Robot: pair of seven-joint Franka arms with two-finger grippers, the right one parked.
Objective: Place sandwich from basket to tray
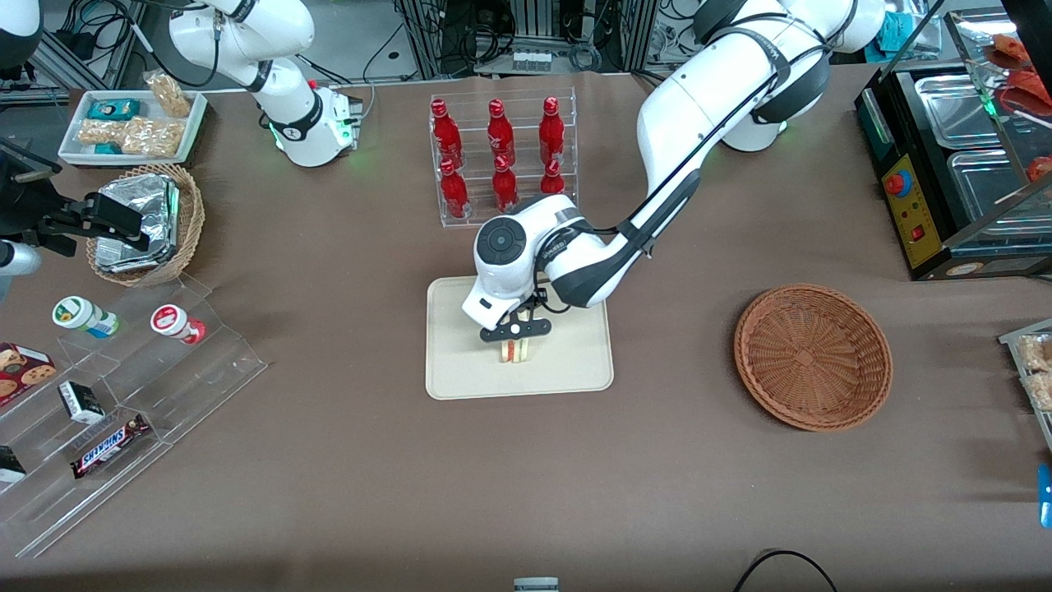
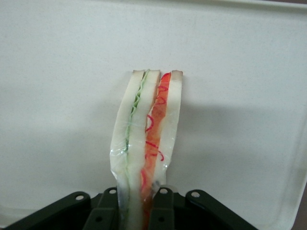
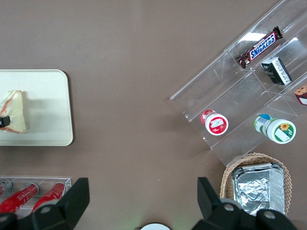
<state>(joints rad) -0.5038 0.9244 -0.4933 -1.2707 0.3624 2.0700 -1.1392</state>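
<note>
Nearest the front camera, a black cable loop point(image 1: 781, 567) is seen at the desk point(image 1: 329, 493) edge, well apart from the work. Farther in, the sandwich point(image 1: 515, 351) is found on the tray point(image 1: 460, 362), and the pincer point(image 1: 515, 329) is positioned directly above it, clamped on the wedge. In the left wrist view the fingers point(image 2: 163, 211) are pressed against both bread faces of the sandwich point(image 2: 146, 143), so that the filling layers run straight away from the pincer; the long axis is thus lined up with the grasp, and the wedge is stood on edge on the tray point(image 2: 57, 96). It cannot be told for certain whether the lower edge is fully seated on the tray surface, though contact is suggested.

The coming move is judged to be a release: the jaws must be parted and the arm lifted straight up, since the sandwich lies immediately beneath the pincer. A tip-over is the risk, as the wedge is narrow and upright.

The basket point(image 1: 814, 356) is left bare toward the working arm's end of the desk, well apart from the tray. A clear rack of red bottles point(image 1: 501, 156) is set farther from the camera than the tray, near the arm's wrist, and should be avoided on retreat. Nothing else lies on the tray.
</note>
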